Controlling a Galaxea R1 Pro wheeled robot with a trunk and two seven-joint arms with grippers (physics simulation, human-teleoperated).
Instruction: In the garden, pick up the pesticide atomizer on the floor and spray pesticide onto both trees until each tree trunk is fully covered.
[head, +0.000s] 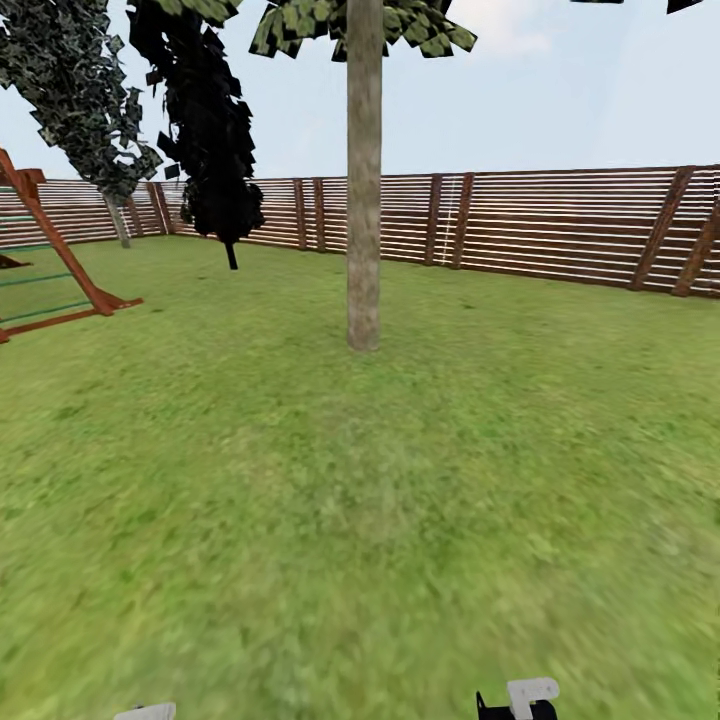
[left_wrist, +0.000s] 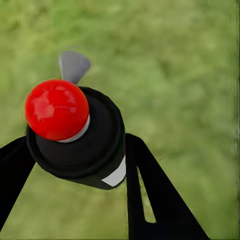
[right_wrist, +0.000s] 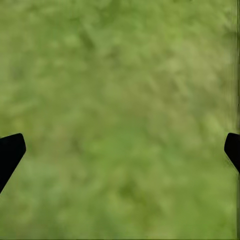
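In the head view, grass (head: 360, 560) lies closest. Farther out a tree trunk (head: 364, 180) stands straight up on the lawn, well in front of the wooden fence (head: 560, 225). A red-brown play frame (head: 50, 260) stands on the left.

In the left wrist view, the left end effector (left_wrist: 75, 150) squeezes the pesticide atomizer (left_wrist: 80, 145). It has a red tip and a white band with no words to read.

In the right wrist view, the right end effector (right_wrist: 120, 150) is spread wide, holding nothing, over grass.
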